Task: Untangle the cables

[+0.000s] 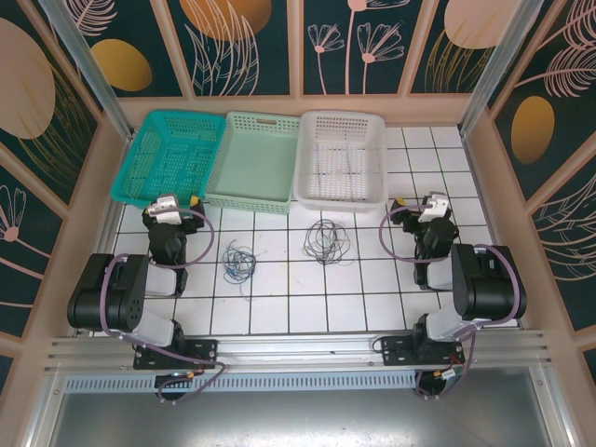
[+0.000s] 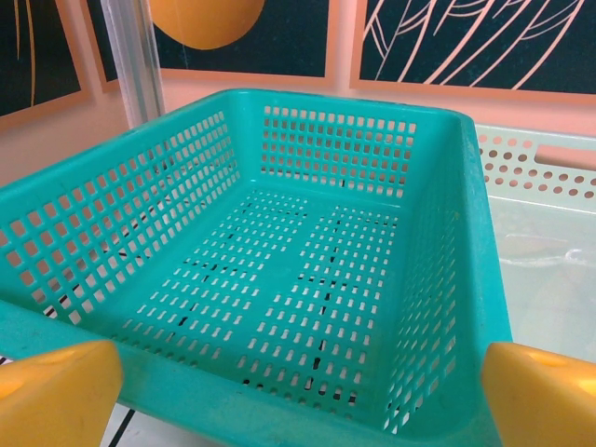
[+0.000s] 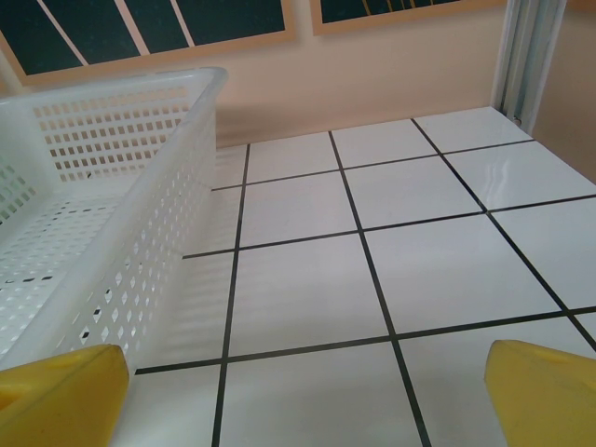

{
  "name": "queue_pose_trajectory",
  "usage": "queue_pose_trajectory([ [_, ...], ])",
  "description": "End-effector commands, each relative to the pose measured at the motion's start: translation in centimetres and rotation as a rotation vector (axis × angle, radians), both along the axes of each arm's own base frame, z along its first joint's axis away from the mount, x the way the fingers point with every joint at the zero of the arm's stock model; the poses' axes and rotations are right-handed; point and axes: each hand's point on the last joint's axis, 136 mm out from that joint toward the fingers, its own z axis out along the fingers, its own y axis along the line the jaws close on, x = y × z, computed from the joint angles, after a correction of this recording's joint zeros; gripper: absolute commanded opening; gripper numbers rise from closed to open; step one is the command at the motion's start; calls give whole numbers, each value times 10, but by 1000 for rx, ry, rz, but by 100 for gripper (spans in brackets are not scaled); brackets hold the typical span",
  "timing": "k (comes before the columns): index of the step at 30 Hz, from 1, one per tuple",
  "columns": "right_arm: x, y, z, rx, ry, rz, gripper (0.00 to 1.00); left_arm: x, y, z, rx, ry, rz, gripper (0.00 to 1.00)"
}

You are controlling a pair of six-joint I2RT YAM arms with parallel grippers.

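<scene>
Blue cables (image 1: 238,262) and dark cables (image 1: 326,240) lie tangled between my claws: left claw (image 2: 298,396) gaping wide before the teal basket (image 2: 447,233), right claw (image 3: 303,396) equally wide, white basket (image 3: 140,186) at its left.

The right gripper (image 3: 298,400) stands wide apart, its yellow fingertips (image 3: 56,386) at the lower corners, with bare white tiled bench (image 3: 419,279) between and ahead of them. A white perforated basket (image 3: 102,205) sits ahead to its left, a metal post (image 3: 526,47) far ahead to its right
</scene>
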Motion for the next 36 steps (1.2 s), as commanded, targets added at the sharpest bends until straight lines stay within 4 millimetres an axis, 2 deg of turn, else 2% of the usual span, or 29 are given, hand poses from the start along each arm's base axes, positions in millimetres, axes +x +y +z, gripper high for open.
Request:
queue_pose_trajectory([
  [1,4,2,3,-6,-11,17,99,3,3,2,-3,-10,12,99],
  [4,5,1,5,-3,-11,14,94,1,6,4,-4,-14,29,99],
  [8,16,-8,15,21,85,-38,89,8,18,21,-57,71,110,99],
  [11,16,-8,32,45,136,-45,86,0,25,44,-169,56,170,99],
  [13,13,-3,48,58,131,-24,85,-8,31,51,-220,50,213,98],
  [16,17,3,67,117,157,-3,85,-14,25,58,-259,57,192,98],
  [18,29,12,72,164,224,36,82,-10,11,63,-277,69,123,98],
  [20,44,26,69,196,318,80,80,-1,-8,64,-271,93,53,99],
  [21,54,34,68,196,358,102,76,4,-17,64,-252,113,24,98],
  [24,74,52,54,163,465,124,71,19,-44,53,-168,205,-38,99],
  [26,82,61,42,158,511,130,71,28,-45,38,-137,289,-10,99],
  [28,89,67,30,163,554,134,71,34,-39,33,-125,312,35,99],
  [32,99,75,6,152,631,129,70,48,-43,32,-98,344,23,99],
  [36,104,83,-10,134,675,137,68,66,-48,16,-77,440,18,98],
])
